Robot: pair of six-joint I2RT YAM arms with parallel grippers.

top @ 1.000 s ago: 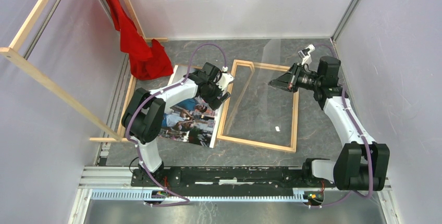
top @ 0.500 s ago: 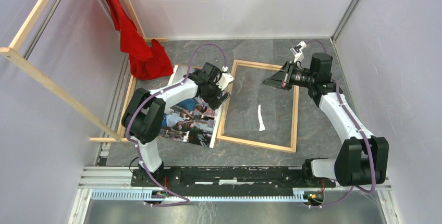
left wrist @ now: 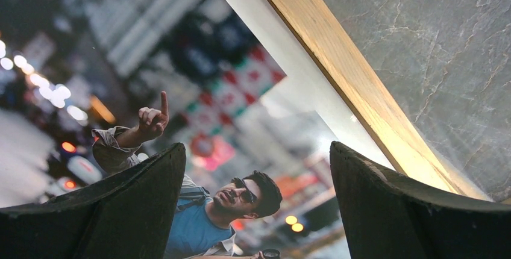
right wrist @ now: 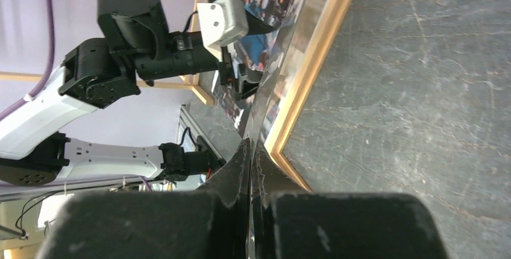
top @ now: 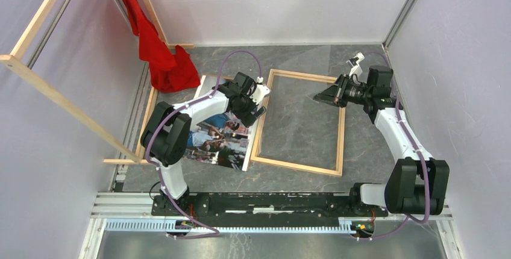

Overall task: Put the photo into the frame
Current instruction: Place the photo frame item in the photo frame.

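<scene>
The photo (top: 220,141) lies face up on the grey table, just left of the frame (top: 295,165), its right edge against the frame's left rail. My left gripper (top: 260,111) is open and hovers low over the photo's upper right part. In the left wrist view the open left gripper (left wrist: 258,147) is above the print (left wrist: 181,78), with the frame's rail (left wrist: 355,84) beside it. My right gripper (top: 316,97) is over the frame's upper right. It (right wrist: 250,144) is shut on the edge of a thin clear pane (right wrist: 277,66), held tilted above the frame (right wrist: 313,54).
A red cloth (top: 163,60) hangs at the back left. Long wooden rails (top: 60,99) lean along the left wall, and one (top: 146,120) lies beside the photo. Enclosure walls stand on the left, back and right.
My right gripper moved a little left with the clear pane, then came back right. The pane's glare over the frame has gone. The left arm and photo have not moved.
</scene>
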